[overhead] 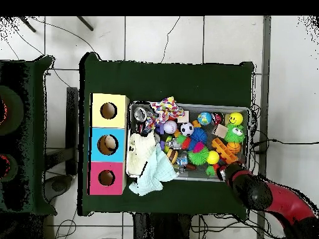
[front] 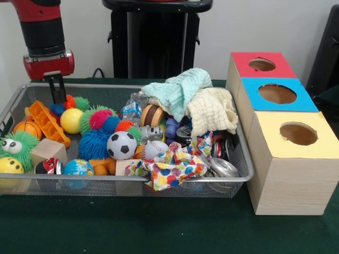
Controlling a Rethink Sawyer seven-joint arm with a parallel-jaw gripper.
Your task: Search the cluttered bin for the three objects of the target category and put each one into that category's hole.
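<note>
The red arm reached down over the wire-mesh bin's (front: 241,159) far left corner, its claw (front: 55,87) black, whether apart or together I could not tell. A soccer ball (front: 122,144) lay mid-bin amid fuzzy toys. Both views showed all three box holes together: yellow (overhead: 108,111), blue (overhead: 108,144), red (overhead: 106,178).

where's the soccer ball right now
In the front view the soccer ball sits in the bin's middle front, between the blue spiky ball and the baseball. Overhead, it lies beside the baseball.
</note>
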